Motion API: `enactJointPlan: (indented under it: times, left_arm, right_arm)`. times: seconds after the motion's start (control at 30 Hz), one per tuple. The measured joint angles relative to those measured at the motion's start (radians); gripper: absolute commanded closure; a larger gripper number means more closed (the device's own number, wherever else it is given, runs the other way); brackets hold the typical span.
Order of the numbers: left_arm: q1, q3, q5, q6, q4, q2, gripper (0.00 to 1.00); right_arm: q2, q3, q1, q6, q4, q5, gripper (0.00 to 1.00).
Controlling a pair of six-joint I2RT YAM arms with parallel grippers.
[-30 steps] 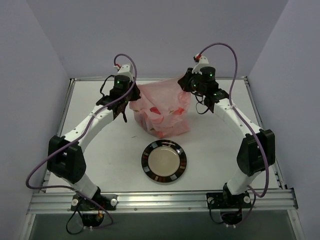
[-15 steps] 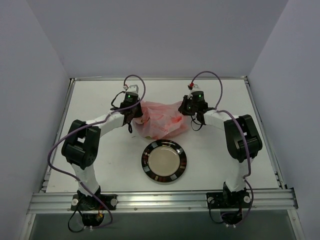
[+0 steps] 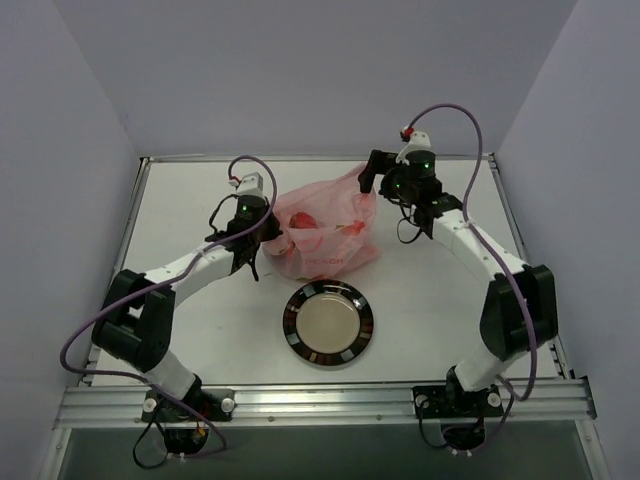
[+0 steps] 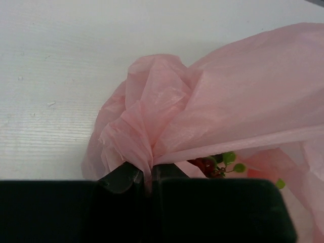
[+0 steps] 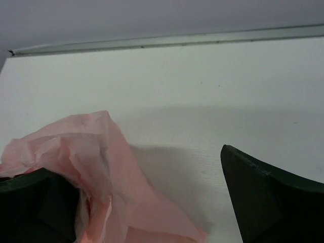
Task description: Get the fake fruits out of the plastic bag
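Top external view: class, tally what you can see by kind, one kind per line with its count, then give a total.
Robot arms: 2 (left arm, right arm)
Plastic bag: 1
Plate: 1
Fake fruits: some show through the bag, but they are too blurred to count
Total: 4 counted, fruits left out

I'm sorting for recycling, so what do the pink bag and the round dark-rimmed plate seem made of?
The crinkly translucent pink bag looks like thin plastic film: it bunches into fine folds and is partly see-through. The round dark-rimmed plate seems glazed ceramic or hard plastic; its rim glints, which leaves it open.
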Motion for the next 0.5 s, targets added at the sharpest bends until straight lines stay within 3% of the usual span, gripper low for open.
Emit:
enactJointPlan:
  times: [0.2,0.37,0.4,0.43,0.5]
  left_arm:
    - [-0.019,-0.011,-0.024,-0.022,0.035,-0.040,0.98]
    - [-0.019,-0.013,-0.047,-0.033,0.035,-0.040,0.97]
    - [-0.019,-0.013,-0.048,-0.035,0.035,-0.040,0.98]
    - [-0.020,-0.013,-0.049,-0.037,0.034,-0.040,0.98]
    - [-0.022,-0.013,-0.050,-0.038,0.034,-0.040,0.98]
  right_arm:
    - [-0.265,-0.010,0.040,-0.032,-0.078,0.024,0.00]
    - [-0.341,0.021,0.187,-0.076,-0.146,0.126,0.01]
    - [-0.348,0.026,0.209,-0.083,-0.167,0.143,0.04]
    - [-0.353,0.035,0.215,-0.090,-0.186,0.152,0.16]
    - [-0.362,0.053,0.213,-0.096,-0.215,0.153,0.29]
